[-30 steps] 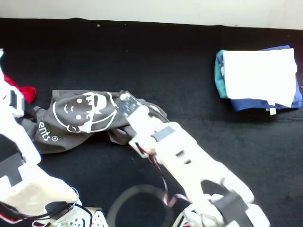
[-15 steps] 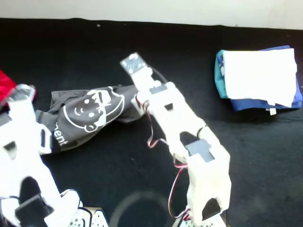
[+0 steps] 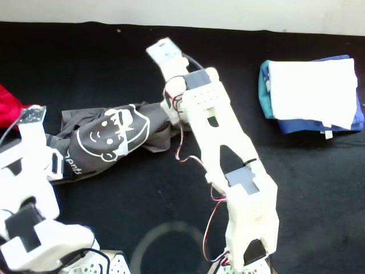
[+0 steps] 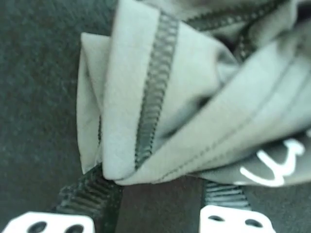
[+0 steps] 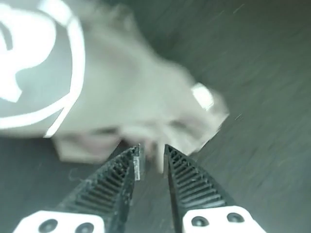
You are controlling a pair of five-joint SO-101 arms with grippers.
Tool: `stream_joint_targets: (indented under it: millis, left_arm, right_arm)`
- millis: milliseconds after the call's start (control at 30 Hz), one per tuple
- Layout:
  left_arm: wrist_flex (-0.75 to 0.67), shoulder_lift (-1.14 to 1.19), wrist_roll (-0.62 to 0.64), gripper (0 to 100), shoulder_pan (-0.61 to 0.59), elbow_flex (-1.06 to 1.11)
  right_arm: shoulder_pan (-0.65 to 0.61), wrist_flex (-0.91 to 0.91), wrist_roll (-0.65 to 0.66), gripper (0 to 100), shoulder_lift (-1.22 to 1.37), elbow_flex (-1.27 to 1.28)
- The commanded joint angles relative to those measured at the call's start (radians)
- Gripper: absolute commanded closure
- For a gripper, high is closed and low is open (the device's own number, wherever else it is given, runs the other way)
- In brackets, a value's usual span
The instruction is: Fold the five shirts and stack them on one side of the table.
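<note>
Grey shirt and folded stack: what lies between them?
The right arm beside the grey shirt, then bare black table up to the folded stack; the high view shows it.

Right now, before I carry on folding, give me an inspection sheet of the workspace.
Surface: black table, no spills seen.
Job's things: grey shirt crumpled and unfolded, print up, left of centre; stack of folded shirts at the table's right side, white on top, blue and teal beneath; red shirt at the left edge, partly cut off.
Clutter: nothing seen.
Grippers: right gripper is empty, raised above the table; left gripper at the shirt's other end, grip unclear.
Cables: red and white wires loop off the right arm, close to the grey shirt.
Surroundings: pale wall behind the table.
</note>
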Motion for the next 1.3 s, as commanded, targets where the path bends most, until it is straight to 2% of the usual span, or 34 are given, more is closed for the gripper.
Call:
stream_joint_targets:
  millis: [0, 200, 367, 567, 967, 1033, 1133, 1267]
  left_arm:
    - [0.060, 0.096, -0.006, 78, 0.008, -0.142]
    - [0.149, 0.139, -0.006, 78, 0.005, -0.242]
    - [0.160, 0.139, -0.006, 78, 0.005, -0.248]
    - [0.160, 0.139, -0.008, 78, -0.016, -0.248]
    - [0.160, 0.139, -0.009, 78, -0.018, -0.248]
    - [0.163, 0.139, -0.009, 78, -0.021, -0.248]
    - [0.164, 0.139, -0.009, 78, -0.021, -0.248]
    - [0.166, 0.137, -0.009, 78, -0.015, -0.249]
  right_arm:
    - [-0.091, 0.099, 0.009, 92.8, -0.008, -0.039]
    - [-0.197, 0.085, 0.009, 95.7, 0.042, -0.005]
    - [-0.183, 0.012, -0.051, 94.7, 0.168, -0.008]
    - [-0.157, -0.022, -0.055, 80.2, 0.216, -0.010]
    - [-0.136, -0.081, -0.048, 80.0, 0.318, -0.048]
    - [-0.120, -0.068, -0.048, 83.2, 0.343, -0.084]
    - [-0.085, -0.038, -0.048, 99.5, 0.344, -0.151]
    - [-0.027, 0.081, -0.048, 99.5, 0.344, -0.318]
